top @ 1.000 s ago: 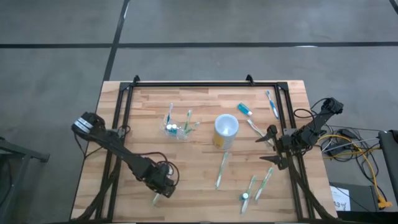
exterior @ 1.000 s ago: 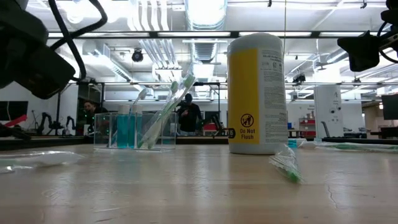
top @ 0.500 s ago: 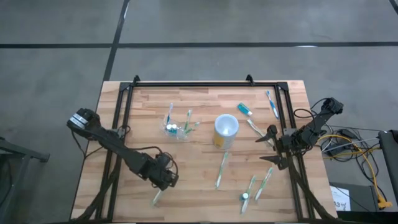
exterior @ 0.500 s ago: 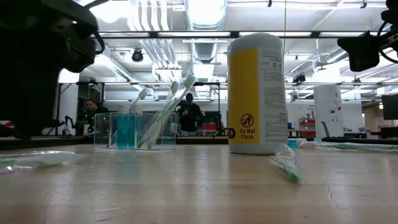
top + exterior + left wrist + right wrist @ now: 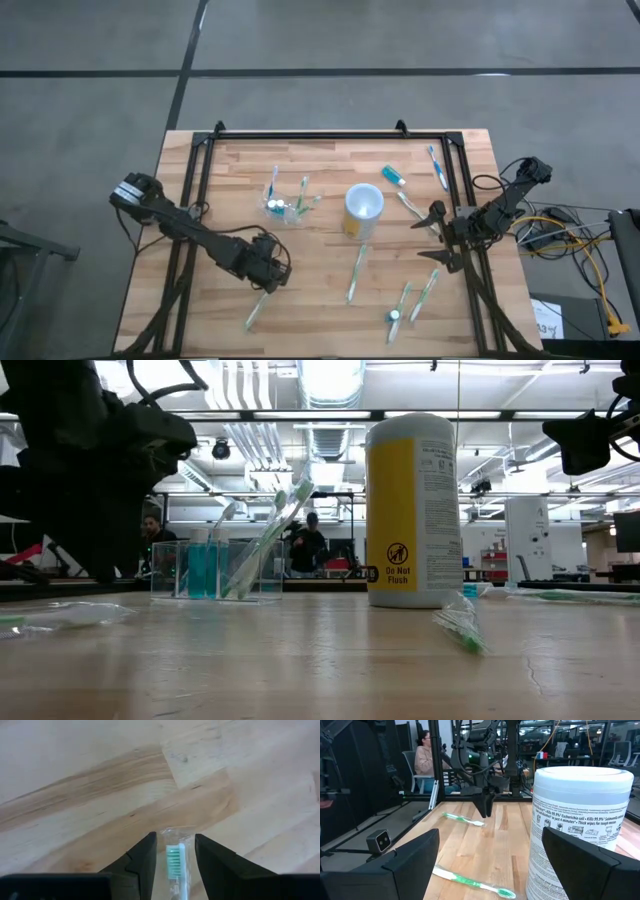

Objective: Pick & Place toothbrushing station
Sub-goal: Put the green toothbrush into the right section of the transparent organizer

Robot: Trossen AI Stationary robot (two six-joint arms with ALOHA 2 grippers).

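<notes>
The toothbrushing station (image 5: 287,207) is a clear holder that stands on its base at the table's middle left. Toothbrushes lean in it, as the low view (image 5: 215,568) shows. A green toothbrush in a clear wrapper (image 5: 255,312) lies flat near the front left. My left gripper (image 5: 268,284) is open over the wrapped brush's far end. In the left wrist view (image 5: 175,840) its fingers stand on either side of the bristle head (image 5: 175,857); I cannot tell whether they touch it. My right gripper (image 5: 437,235) waits at the right, open wide and empty.
A yellow wipes canister with a white lid (image 5: 362,210) stands at the centre. Loose toothbrushes lie at the front (image 5: 357,272), the front right (image 5: 412,300) and the far right (image 5: 437,165). A small blue item (image 5: 393,175) lies nearby. A black frame (image 5: 300,135) edges the table.
My left arm has come up slightly and its gripper has gone a little toward the table's far and right edges. The gripper now stands over the wrapped toothbrush's far end. The toothbrush lies where it was.
</notes>
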